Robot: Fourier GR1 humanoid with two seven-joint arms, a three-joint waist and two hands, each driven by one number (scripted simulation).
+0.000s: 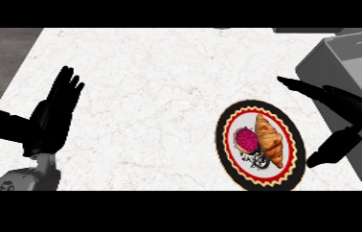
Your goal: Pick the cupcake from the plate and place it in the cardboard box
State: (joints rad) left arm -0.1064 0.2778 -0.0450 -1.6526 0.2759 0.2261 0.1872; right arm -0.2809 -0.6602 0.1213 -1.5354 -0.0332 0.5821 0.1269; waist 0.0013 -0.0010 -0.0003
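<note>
The right hand (338, 123) is hovering with its fingers (297, 85) spread open and holding nothing, likely readying to close on the cupcake (246, 140). That is sitting just left of them on the plate (242, 178), touching a croissant (271, 137). The box (332, 63) is lying just beyond the fingers, while the left hand (53, 113) is resting open, well apart across the bench (155, 82).

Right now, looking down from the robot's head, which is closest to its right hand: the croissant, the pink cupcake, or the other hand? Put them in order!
Measured from the right hand at the view's right edge:
1. Croissant, on the right side of the plate, nearest.
2. Cupcake, on the plate's left side, just beyond the croissant.
3. Left hand, resting open far across the counter at the view's left.
</note>
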